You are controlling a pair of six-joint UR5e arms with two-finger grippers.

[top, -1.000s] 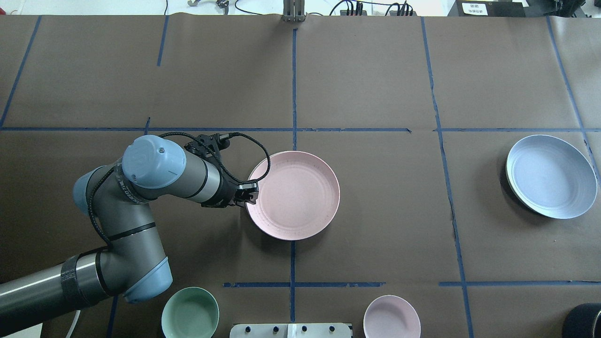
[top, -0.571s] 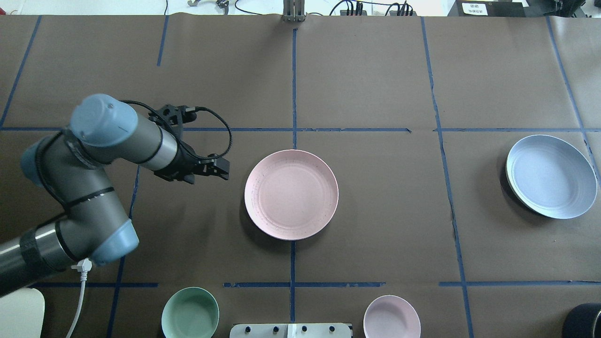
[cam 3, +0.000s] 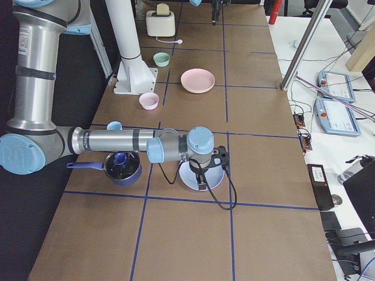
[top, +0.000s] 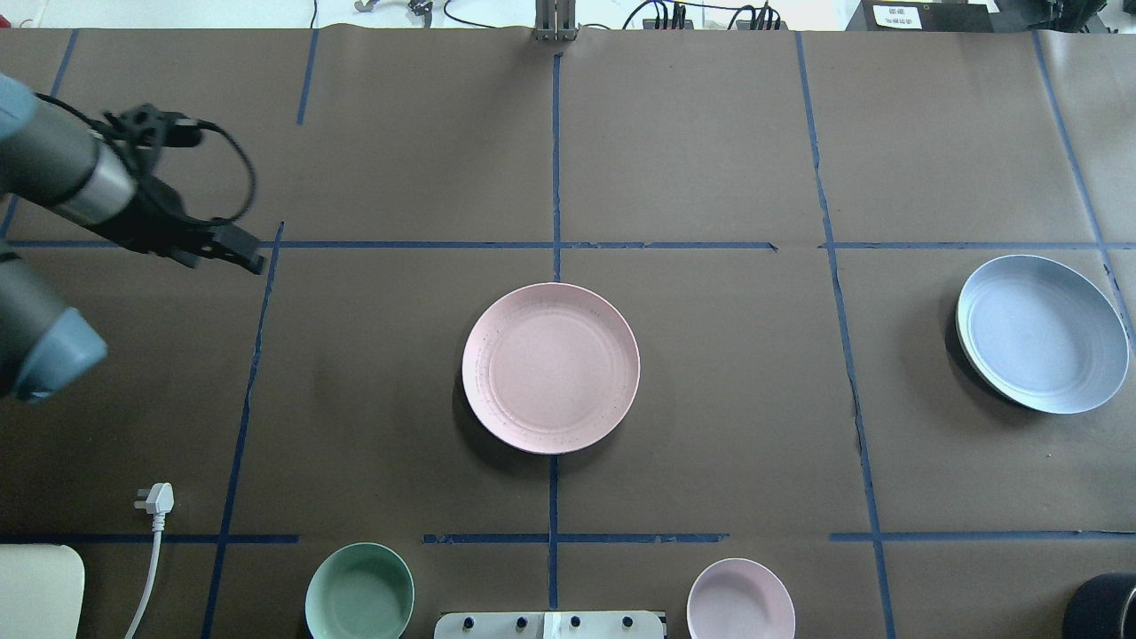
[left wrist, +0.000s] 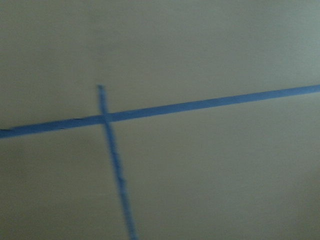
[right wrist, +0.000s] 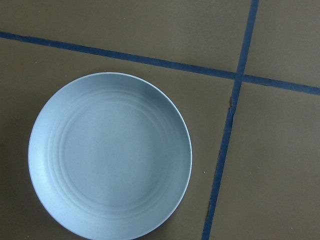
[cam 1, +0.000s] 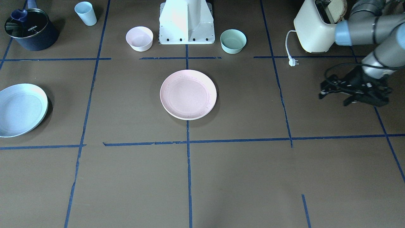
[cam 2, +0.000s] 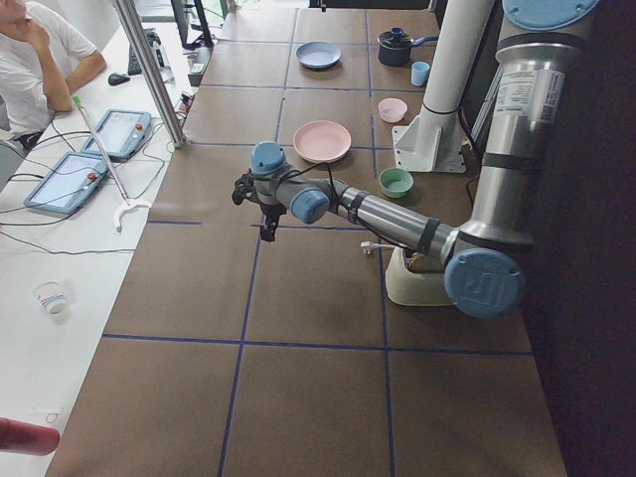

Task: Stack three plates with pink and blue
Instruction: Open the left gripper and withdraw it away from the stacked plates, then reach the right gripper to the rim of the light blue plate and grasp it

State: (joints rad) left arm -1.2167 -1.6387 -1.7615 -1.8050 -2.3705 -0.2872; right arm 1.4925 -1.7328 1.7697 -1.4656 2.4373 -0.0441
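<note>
Table: brown paper covers it, marked into squares by blue tape lines.
Room: in the left-end view a white desk runs along the table's far side, with a seated person and control tablets on it.
Robot's edge, left to right in the overhead view: a cream toaster with its white plug lying loose, a mint-green bowl, the robot base, a small pink bowl, a pale blue cup, a dark pot.
Pink plate: flat at the table's middle, lying across the centre tape line, alone.
Blue plate: flat in the far right square, well apart from the pink one.
Cream plate: only a thin pale edge under the blue plate's rim, on the side toward the centre.
Left gripper: above bare paper near the far-left tape crossing, well apart from the pink plate. No object is in it. The fingers stand wide.
Right gripper: seen clearly only in the right-end view, in front of the blue plate. It is open.
Hard to make out: the left wrist view is blurred, showing only tape on paper. The right wrist view looks down on the blue plate, with the lower rim cut off and no fingers in frame.
</note>
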